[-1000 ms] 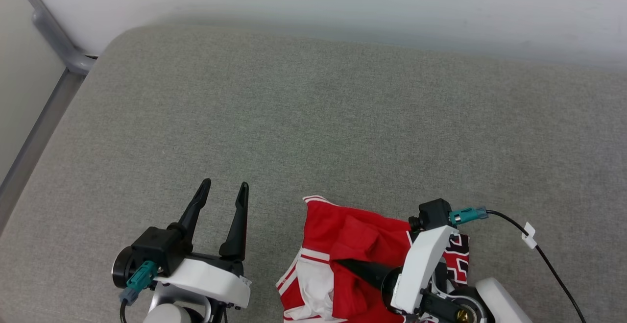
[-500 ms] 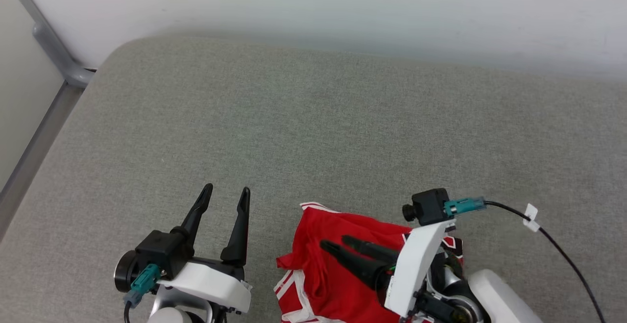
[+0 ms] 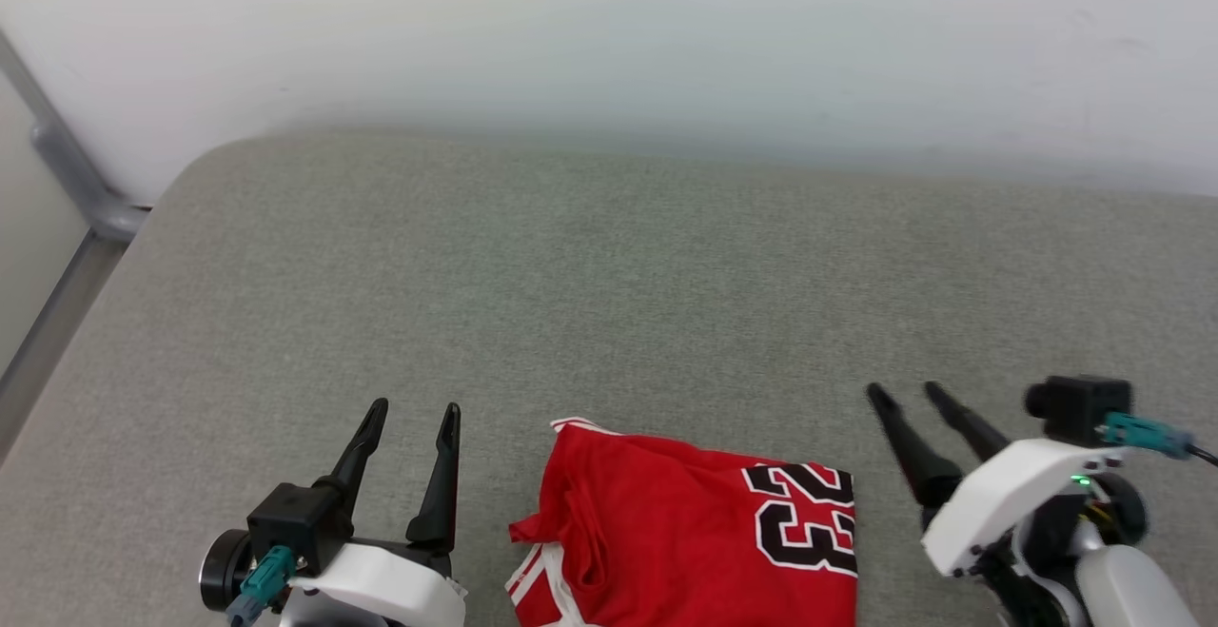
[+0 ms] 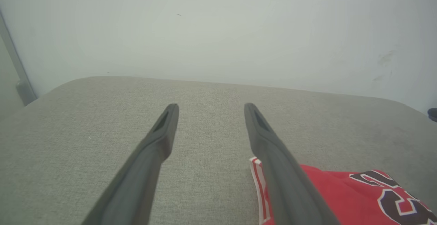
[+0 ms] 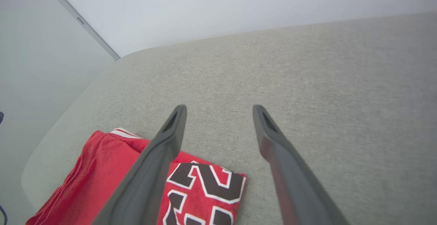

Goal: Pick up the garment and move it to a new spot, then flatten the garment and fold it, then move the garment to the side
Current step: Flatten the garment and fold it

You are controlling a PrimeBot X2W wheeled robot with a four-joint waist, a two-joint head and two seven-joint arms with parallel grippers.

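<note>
From my head, I see the garment (image 3: 666, 532) lying on the grey cushion (image 3: 609, 275), close to me at the near edge. It looks like a folded red pack, wider from side to side than from front to back. The number is on its right part. It sits between my two hands. My left hand (image 3: 416, 408) is just beside its left edge and my right hand (image 3: 901, 389) is just beside its right edge. Neither one touches it. Both hands have their fingers apart and hold nothing. I think both are about as near, so either one could push it or pick it up to move it to the side.

From my left wrist, my left hand (image 4: 211, 107) points at the bare cushion and the wall. The garment (image 4: 341, 191) is low and to the right, past my right finger.

From my right wrist, my right hand (image 5: 219, 109) also points at bare cushion. The garment (image 5: 102, 170) is low and to the left, partly behind my left finger.
</note>
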